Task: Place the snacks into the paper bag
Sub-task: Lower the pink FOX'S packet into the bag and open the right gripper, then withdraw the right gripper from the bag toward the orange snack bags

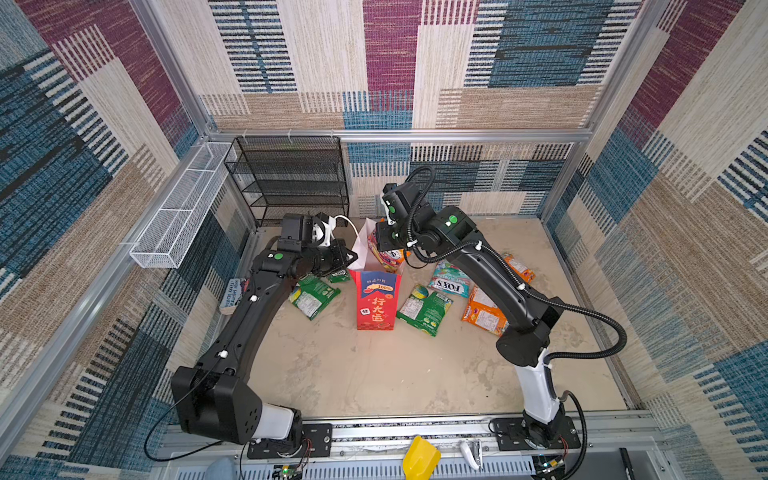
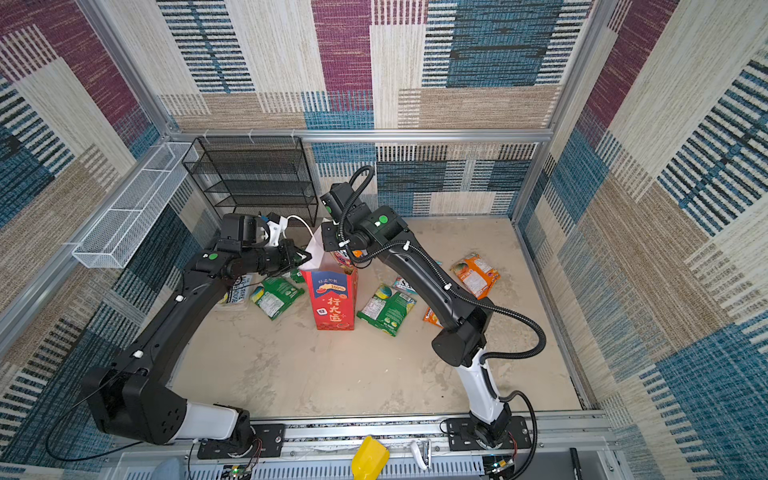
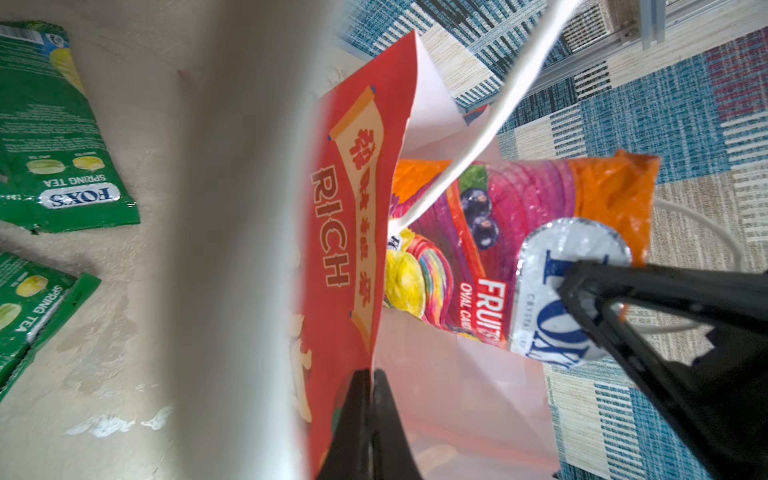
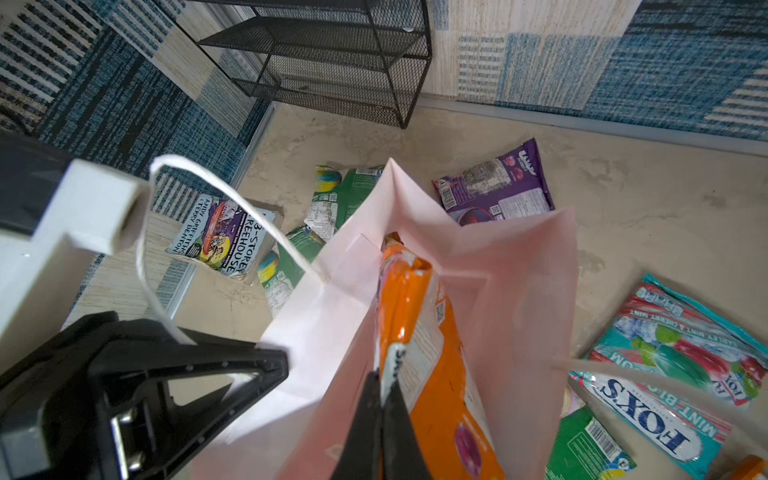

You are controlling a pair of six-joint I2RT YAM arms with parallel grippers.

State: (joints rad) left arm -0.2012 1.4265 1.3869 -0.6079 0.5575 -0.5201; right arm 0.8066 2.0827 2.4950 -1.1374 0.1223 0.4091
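Paper bag: the tall red paper gift bag (image 1: 376, 303), white inside and with white cord handles, stands upright in the middle of the table, mouth up.
Left gripper: the left gripper (image 3: 369, 376) has its jaws pinched tight on the bag's left rim, holding the mouth open.
Right gripper: the right gripper (image 4: 380, 382) is clamped on the top edge of a glossy orange-and-pink plastic fruit-candy pouch (image 3: 478, 249).
Pouch in hand: it hangs upright, its lower part inside the bag's mouth and its top above the rim.
Snacks outside: a green tea pouch (image 1: 313, 296) lies just left of the bag. A second green pouch (image 1: 424, 309), a teal mint pouch (image 1: 451, 282) and an orange pouch (image 1: 484, 316) lie to the right. A purple pouch (image 4: 494, 183) lies on the far side.
Handling, pouches: I'd judge them light, soft and slippery, with loose sweets shifting inside. The flat sealed edge looks the surest place to pinch.
Handling, bag: thin paper that is likely to tip or crumple, so steady it at the rim.
Leave alone: the flat colourful book (image 4: 224, 239), far left.
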